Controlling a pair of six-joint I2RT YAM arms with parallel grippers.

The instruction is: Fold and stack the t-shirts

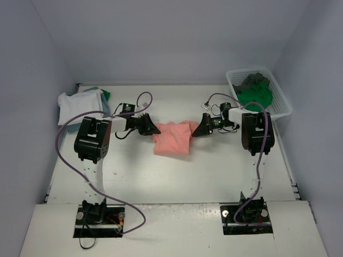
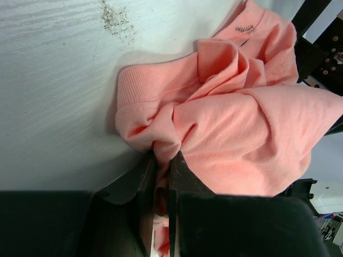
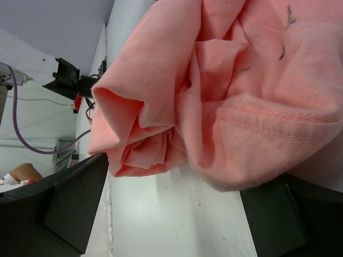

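Shirt of soft salmon-pink cloth (image 1: 172,138), bunched up in the middle of the white table (image 1: 161,182), not flat, not folded. Pinched at its left edge by the left claw (image 1: 151,128), clenched tight on a little fold. Right claw (image 1: 199,130) spread wide at the shirt's right edge, nothing grasped. Further out: a small stack of white and light blue shirts (image 1: 80,104) far left; a white plastic mesh basket (image 1: 284,107) far right, with a bright green shirt (image 1: 254,95) and a dark grey shirt (image 1: 256,80) inside.

Step in hand, most likely: getting hold of the pink shirt on both sides to pull it flat. Next move, probably: shut the right claw on a good edge, then draw both claws apart gently, with no slipping.

From above: both claws, the stack and the basket, but not the grip itself. From the left wrist: black fingers (image 2: 182,171) closed on the fold, beside a ribbed hem. From the right wrist: open fingers (image 3: 69,209) on either side of the crumpled cloth, seams and small dark marks up close.
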